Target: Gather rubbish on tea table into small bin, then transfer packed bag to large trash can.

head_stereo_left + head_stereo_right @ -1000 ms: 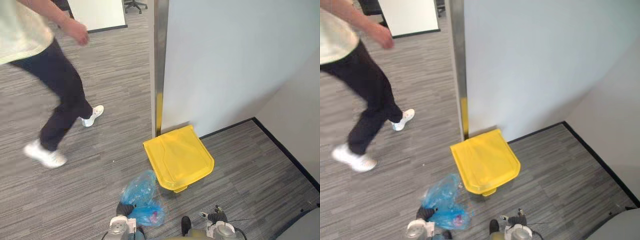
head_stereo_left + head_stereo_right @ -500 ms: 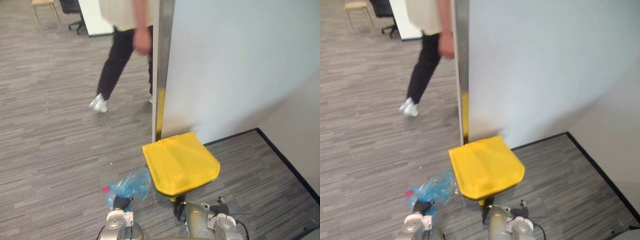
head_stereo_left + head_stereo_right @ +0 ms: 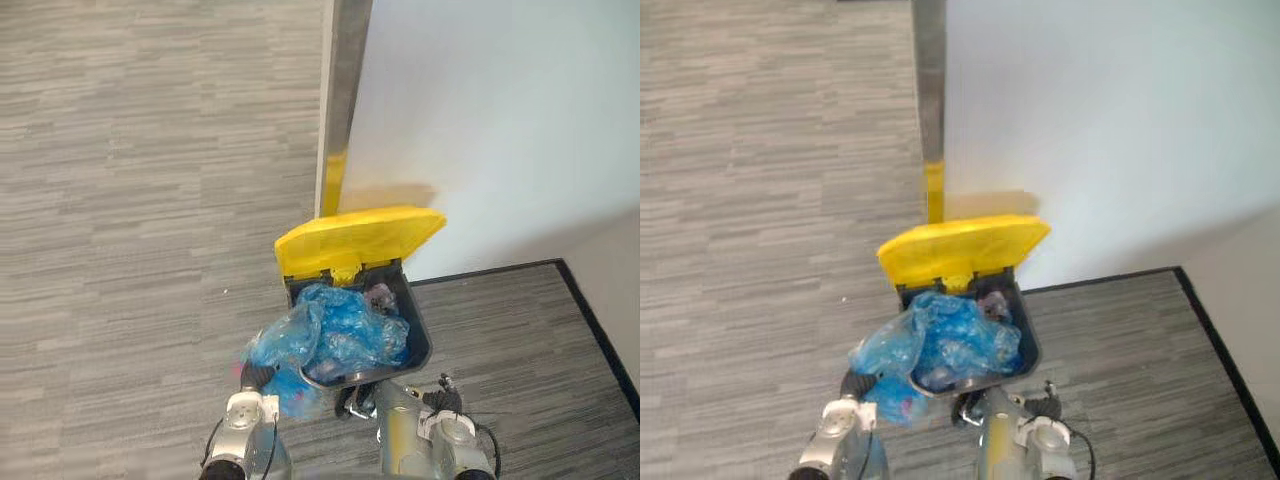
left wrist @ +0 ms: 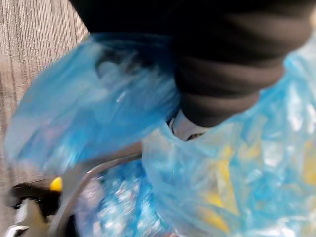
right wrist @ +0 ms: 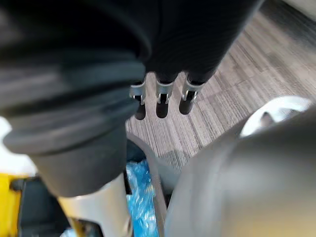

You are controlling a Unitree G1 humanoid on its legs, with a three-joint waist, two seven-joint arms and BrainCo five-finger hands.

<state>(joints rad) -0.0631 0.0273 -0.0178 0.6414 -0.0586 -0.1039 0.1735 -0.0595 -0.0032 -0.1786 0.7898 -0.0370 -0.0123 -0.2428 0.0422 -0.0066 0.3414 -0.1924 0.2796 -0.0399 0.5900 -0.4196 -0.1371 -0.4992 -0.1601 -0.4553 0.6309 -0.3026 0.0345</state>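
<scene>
Final transfer is judged under way: the blue bag [image 3: 330,335] is draped over the large trash can [image 3: 420,350] at its eight-o'clock rim. The left robot hand [image 3: 257,376] is closed on the bag; the right robot hand [image 5: 161,101] is slack and empty. Tipping the bag inward is called for.

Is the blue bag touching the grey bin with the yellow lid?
Touching. In the left eye view the blue bag lies over the near rim of the bin, part inside, part hanging outside.

Dark grey trash can [image 3: 418,340], yellow lid [image 3: 355,240] flipped up. Crumpled blue rubbish bag [image 3: 335,335] sprawls over the can's left rim, mostly outside.
</scene>
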